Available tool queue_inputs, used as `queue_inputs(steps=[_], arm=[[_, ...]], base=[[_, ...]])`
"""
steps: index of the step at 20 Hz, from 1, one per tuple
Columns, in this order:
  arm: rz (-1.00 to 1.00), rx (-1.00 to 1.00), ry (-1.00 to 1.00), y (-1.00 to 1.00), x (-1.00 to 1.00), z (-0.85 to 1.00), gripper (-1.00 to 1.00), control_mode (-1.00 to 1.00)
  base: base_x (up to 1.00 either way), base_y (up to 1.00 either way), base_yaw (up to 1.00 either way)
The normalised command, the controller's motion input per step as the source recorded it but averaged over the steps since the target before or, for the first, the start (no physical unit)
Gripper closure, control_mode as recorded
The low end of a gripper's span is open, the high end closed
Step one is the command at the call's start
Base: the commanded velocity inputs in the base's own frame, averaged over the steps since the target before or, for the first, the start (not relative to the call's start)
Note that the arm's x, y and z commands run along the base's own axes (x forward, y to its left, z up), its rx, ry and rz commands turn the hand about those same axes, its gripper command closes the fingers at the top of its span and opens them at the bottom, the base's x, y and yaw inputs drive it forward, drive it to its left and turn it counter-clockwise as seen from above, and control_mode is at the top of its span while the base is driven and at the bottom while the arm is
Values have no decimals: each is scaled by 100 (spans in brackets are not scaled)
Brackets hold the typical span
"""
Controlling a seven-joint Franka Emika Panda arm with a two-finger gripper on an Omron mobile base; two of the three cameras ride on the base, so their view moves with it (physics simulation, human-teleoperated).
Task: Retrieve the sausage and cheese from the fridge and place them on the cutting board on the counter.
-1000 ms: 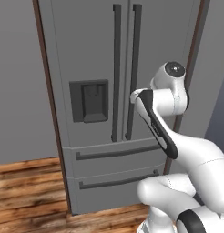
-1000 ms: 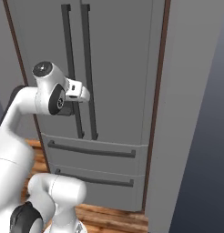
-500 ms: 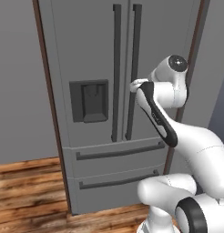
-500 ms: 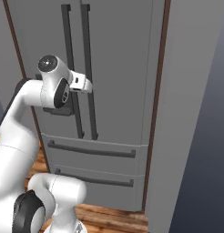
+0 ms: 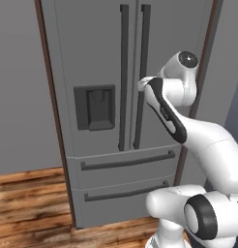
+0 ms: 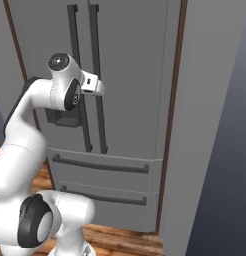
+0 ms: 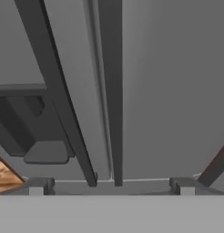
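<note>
fridge (image 5: 106, 121): shut, straight ahead of the arm; the sausage and cheese are presumably inside, so first a door must be opened.
right door handle (image 5: 141, 77): long dark bar, long axis vertical, just beside its twin on the left door handle (image 5: 123, 77).
tool (image 7: 111, 186): released, its tips spread wide with nothing between them, close to the right handle.
step in hand: straddle the right bar only, tips one on each side, then clench and pull along the door's swing.
doubt: from the hand view I cannot tell whether the tips already reach past the bar.
</note>
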Motion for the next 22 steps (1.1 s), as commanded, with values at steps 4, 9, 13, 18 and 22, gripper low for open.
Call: queue_inputs(steps=[4, 9, 13, 18, 22], arm=[[-3, 0, -9, 0, 28, -1, -100, -100], [-5, 0, -3, 0, 44, 0, -100, -100], [-5, 0, 0, 0, 50, 0, -100, -100], [-2, 1, 0, 0, 63, 0, -100, -100], [0, 2, 0, 0, 46, -2, -100, -100]], base=[[0, 0, 0], [0, 0, 0], [0, 0, 0], [0, 0, 0], [0, 0, 0]])
